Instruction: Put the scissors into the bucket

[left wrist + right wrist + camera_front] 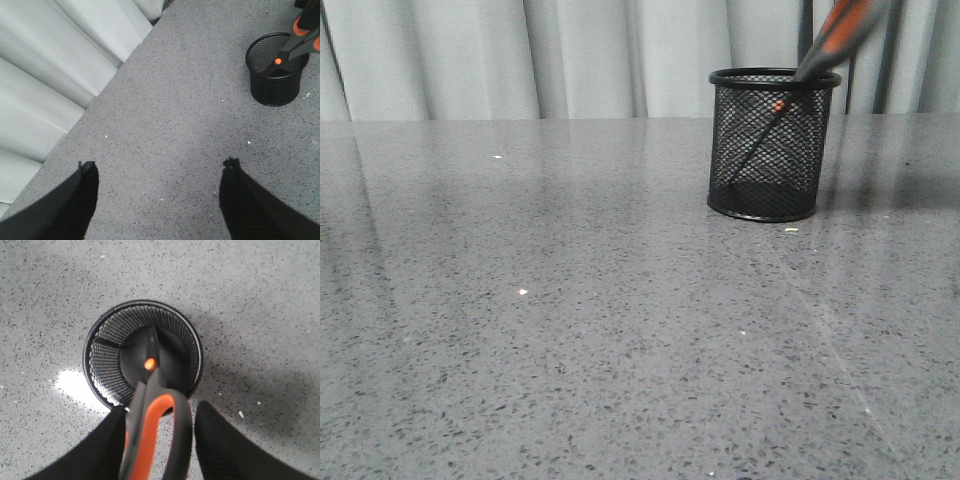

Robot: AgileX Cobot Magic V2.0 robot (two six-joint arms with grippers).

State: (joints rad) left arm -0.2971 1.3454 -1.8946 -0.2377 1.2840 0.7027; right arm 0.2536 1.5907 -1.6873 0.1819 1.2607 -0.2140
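Observation:
The bucket (766, 148) is a black wire-mesh cup standing on the grey table at the right rear. The scissors (840, 35) stand slanted in it, blades and orange pivot dot inside the mesh, grey-and-orange handles sticking out over the rim toward the upper right, blurred. In the right wrist view the bucket (107, 352) lies straight below, and the scissors' handle (155, 430) rises between the fingers of my right gripper (160, 412). One finger lies against the handle and a thin gap shows at the other. My left gripper (160, 167) is open and empty over bare table, far from the bucket (274, 85).
Pale curtains (520, 55) hang behind the table's far edge. A small pale crumb (790, 230) lies just in front of the bucket. A few white specks dot the speckled grey tabletop (570, 330).

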